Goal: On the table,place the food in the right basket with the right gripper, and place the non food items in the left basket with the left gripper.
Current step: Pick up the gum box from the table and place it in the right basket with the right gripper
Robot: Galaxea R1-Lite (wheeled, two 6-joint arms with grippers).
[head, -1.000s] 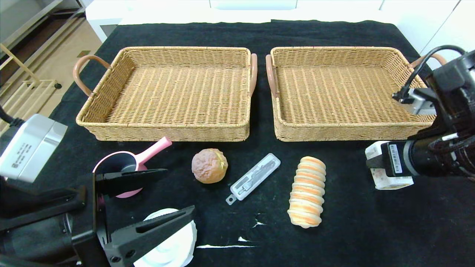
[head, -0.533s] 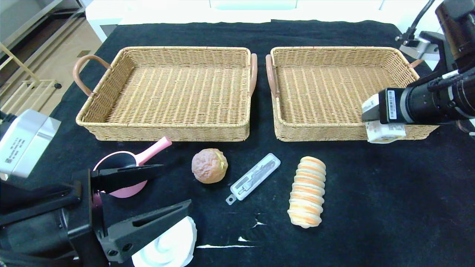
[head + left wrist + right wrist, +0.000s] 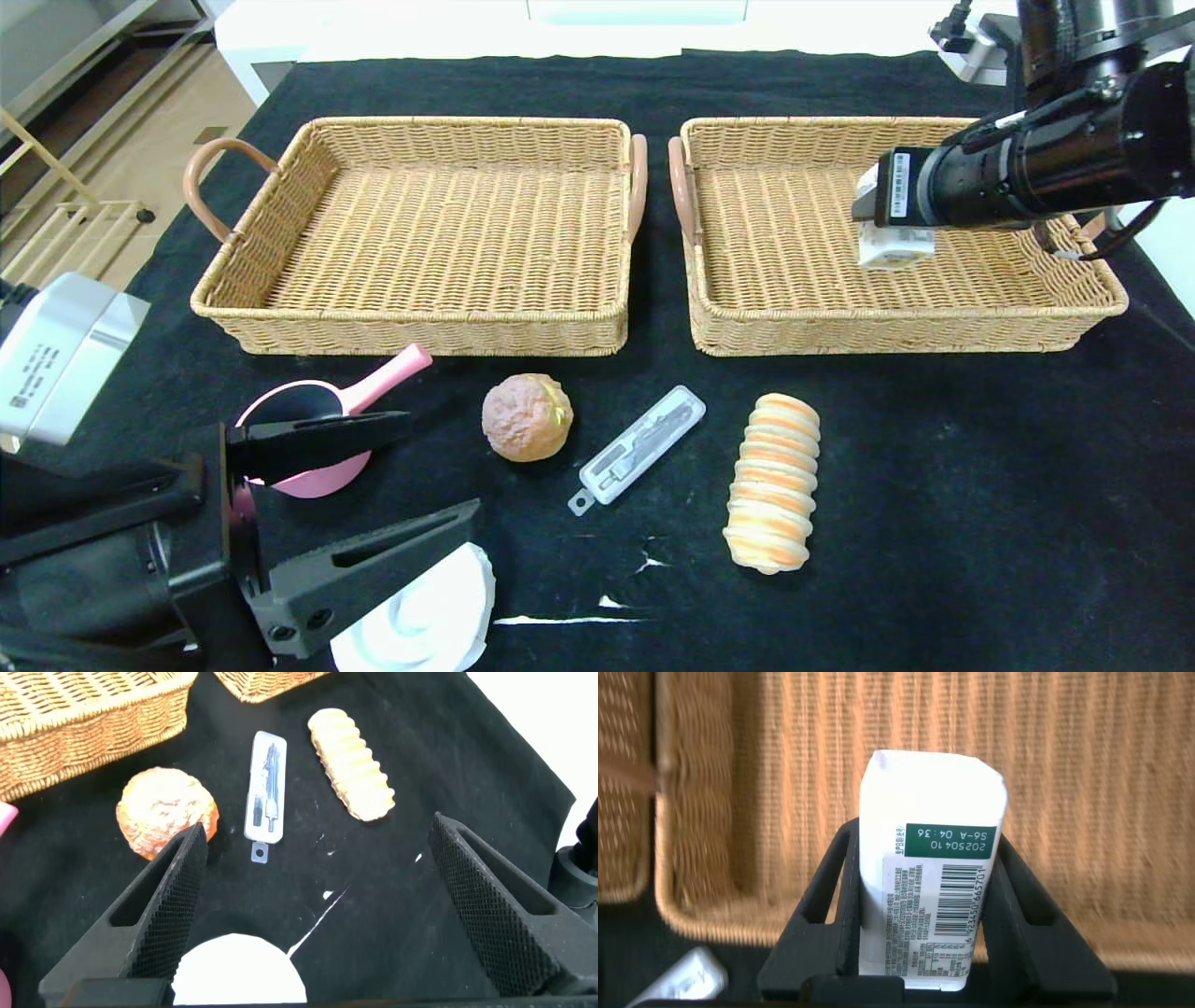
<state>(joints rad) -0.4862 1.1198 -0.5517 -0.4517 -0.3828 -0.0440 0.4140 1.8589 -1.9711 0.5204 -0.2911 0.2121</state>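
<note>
Take the right basket [image 3: 901, 322] as your landmark. Your right gripper [image 3: 889, 229] hangs above its woven floor, over the middle part, and its fingers [image 3: 831, 917] are clamped on a white carton [image 3: 894, 245] with a green label and barcode; the wrist view shows the carton [image 3: 929, 887] pinched on both sides with the basket weave beneath it, and you cannot tell whether it touches the floor. To the left of the right basket, handles nearly meeting, sits the left basket [image 3: 420, 327]. In front of the right basket, on the black cloth [image 3: 980, 523], lies a long striped bread roll [image 3: 773, 482]; to the roll's left lies a clear plastic case [image 3: 639, 448], and further left, a round brown bun [image 3: 527, 417]. Well to the left of the right basket, in front of the left basket, sits a pink pan [image 3: 322, 425] and nearer you a white lid [image 3: 425, 616]. Your left gripper [image 3: 359, 518] hovers there with its fingers spread wide apart, one over the pan and one over the lid, holding nothing.
</note>
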